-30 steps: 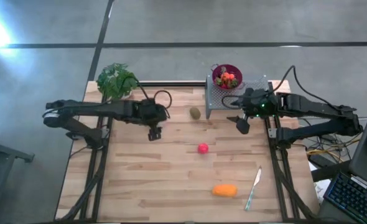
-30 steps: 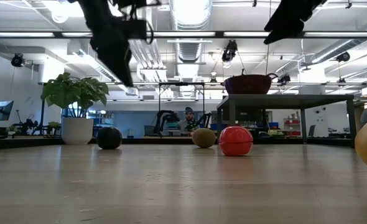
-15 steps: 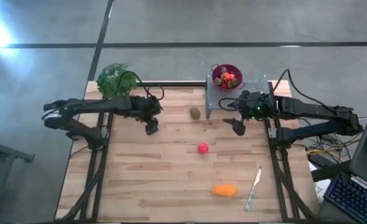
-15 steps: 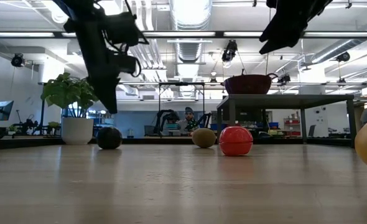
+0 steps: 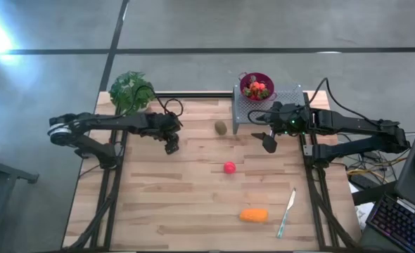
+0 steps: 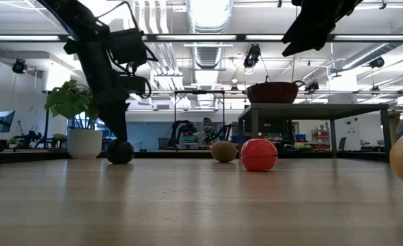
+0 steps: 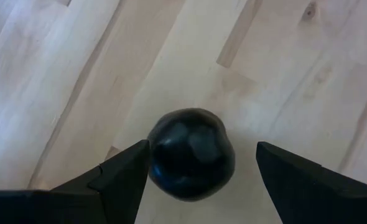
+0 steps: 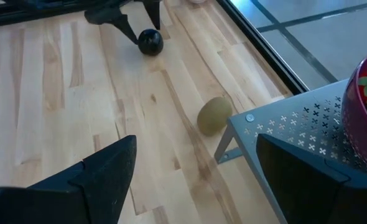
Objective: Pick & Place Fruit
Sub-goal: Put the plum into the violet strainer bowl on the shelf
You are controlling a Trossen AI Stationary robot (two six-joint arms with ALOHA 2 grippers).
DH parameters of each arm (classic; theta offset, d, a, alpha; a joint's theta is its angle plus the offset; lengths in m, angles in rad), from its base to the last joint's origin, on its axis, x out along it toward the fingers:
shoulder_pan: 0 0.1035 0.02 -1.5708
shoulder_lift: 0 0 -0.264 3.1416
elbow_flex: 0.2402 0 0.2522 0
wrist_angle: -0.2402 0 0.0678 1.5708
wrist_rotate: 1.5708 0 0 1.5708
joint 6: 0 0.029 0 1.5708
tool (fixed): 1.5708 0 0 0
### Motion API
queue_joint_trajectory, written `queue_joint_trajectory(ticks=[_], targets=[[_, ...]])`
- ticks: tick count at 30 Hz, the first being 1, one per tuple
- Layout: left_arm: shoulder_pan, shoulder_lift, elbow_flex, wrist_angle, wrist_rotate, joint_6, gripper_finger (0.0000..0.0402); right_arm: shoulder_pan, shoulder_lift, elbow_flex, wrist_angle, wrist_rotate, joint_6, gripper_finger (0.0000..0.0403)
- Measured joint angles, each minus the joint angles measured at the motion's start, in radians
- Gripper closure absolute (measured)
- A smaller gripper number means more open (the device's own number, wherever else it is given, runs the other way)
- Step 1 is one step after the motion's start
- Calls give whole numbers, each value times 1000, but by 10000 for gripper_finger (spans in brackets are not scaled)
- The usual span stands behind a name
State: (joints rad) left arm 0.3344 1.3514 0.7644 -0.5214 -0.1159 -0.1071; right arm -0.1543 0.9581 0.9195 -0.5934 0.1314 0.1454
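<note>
Pale plank table (image 5: 193, 204), workshop behind

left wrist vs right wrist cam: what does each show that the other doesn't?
Left wrist only: a close look at the dark round plum lying on the pale wooden table, between the open left gripper's own fingers.

Right wrist only: the brown oval kiwi beside the grey perforated metal stand, the magenta bowl of fruit on that stand, and the open right gripper hanging above the table.

Both: the plum, the left gripper around it, the wooden tabletop.
</note>
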Motion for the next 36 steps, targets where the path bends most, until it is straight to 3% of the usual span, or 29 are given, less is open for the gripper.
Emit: queue_joint_trajectory(ticks=[14, 33, 36], targets=[[4, 0, -151, 235, -16, -6, 103, 0, 0, 0, 2, 0, 1, 46], [4, 0, -193, 312, -15, 16, 124, 0, 0, 0, 7, 0, -6, 90], [4, 1, -184, 321, 28, 5, 125, 9, 0, 0, 7, 0, -12, 93]])
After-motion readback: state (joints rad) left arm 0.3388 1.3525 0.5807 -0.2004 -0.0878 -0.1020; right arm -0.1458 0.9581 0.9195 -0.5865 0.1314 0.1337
